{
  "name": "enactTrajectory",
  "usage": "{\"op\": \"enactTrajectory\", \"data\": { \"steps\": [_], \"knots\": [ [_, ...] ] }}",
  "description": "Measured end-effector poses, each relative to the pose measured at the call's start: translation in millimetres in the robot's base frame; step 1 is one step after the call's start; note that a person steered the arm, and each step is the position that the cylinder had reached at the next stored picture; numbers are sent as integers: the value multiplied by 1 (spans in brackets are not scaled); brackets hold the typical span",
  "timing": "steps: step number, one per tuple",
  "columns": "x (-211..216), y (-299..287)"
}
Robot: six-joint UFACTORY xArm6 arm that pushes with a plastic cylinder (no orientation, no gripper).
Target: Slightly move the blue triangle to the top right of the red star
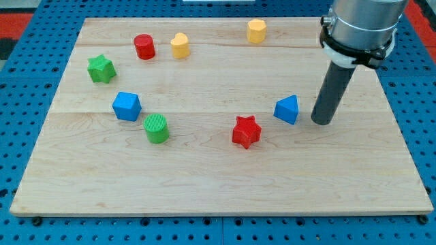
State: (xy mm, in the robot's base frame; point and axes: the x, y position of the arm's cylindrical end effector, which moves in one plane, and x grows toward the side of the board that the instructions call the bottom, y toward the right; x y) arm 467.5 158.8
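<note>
My tip (323,121) rests on the worktop (204,177), holding nothing, the blue triangle (287,109) just to its left, the red star (246,132) farther left, lower.

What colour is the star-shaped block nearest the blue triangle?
Red. The red star sits just below-left of the blue triangle, clearest in the camera view.

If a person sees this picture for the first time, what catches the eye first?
The dark rod at the view's upper right stands out, my tip resting just right of the blue triangle. The red star lies lower left of that triangle. Other coloured blocks are scattered over the wooden board.
</note>
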Motion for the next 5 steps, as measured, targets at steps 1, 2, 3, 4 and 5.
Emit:
{"op": "enactTrajectory", "data": {
  "steps": [1,2,3,4,5],
  "knots": [
    [2,-45],
    [-9,-58],
    [-13,-57],
    [-18,-33],
    [-14,38]
  ]
}}
